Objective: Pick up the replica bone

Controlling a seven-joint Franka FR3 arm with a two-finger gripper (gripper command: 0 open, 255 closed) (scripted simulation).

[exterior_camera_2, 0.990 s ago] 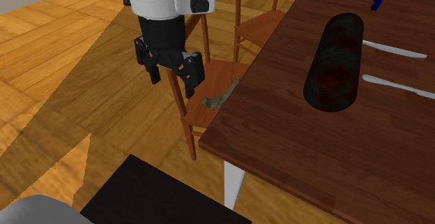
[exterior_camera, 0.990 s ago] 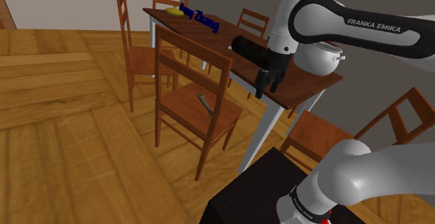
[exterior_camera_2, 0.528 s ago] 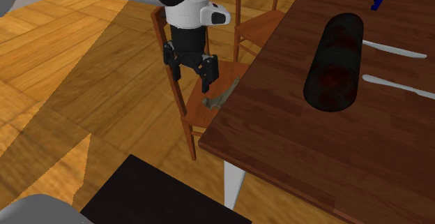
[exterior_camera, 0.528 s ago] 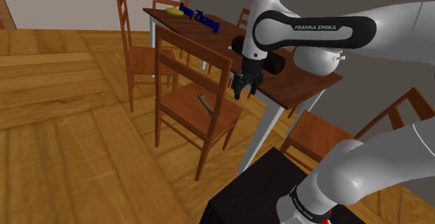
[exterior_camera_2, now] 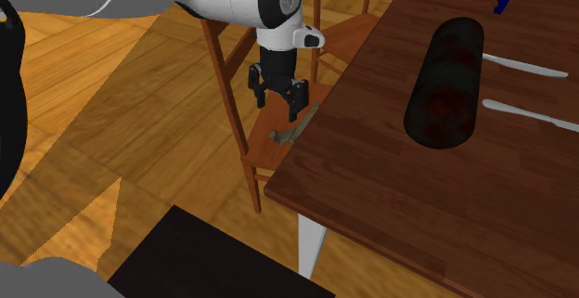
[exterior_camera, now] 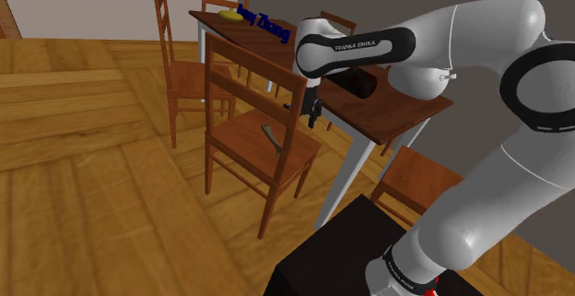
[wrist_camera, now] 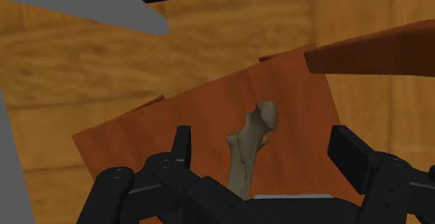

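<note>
The replica bone (wrist_camera: 249,148) is a pale grey-tan bone with a knobbed end. It lies on the seat of a reddish wooden chair (exterior_camera: 241,137) beside the table. The bone (exterior_camera: 272,137) sits near the middle of the seat, and in the second exterior view the bone (exterior_camera_2: 293,129) is partly hidden by the table edge. My black gripper (exterior_camera_2: 278,102) hangs open a little above it, pointing down at the seat. In the wrist view the gripper (wrist_camera: 265,149) has one finger on each side of the bone, neither touching it. The gripper (exterior_camera: 313,115) hangs just off the table's long edge.
The dark wooden table (exterior_camera_2: 408,213) overhangs the seat close to the gripper. It carries a black cylinder (exterior_camera_2: 446,83), two knives (exterior_camera_2: 524,66), a white pot (exterior_camera: 426,78) and a yellow object (exterior_camera: 228,14). The chair's tall back (exterior_camera: 251,62) rises on the seat's far side. More chairs stand around the table.
The gripper has swung across and down towards the chair seat. It now hangs over the bone. Its fingers stayed open.
</note>
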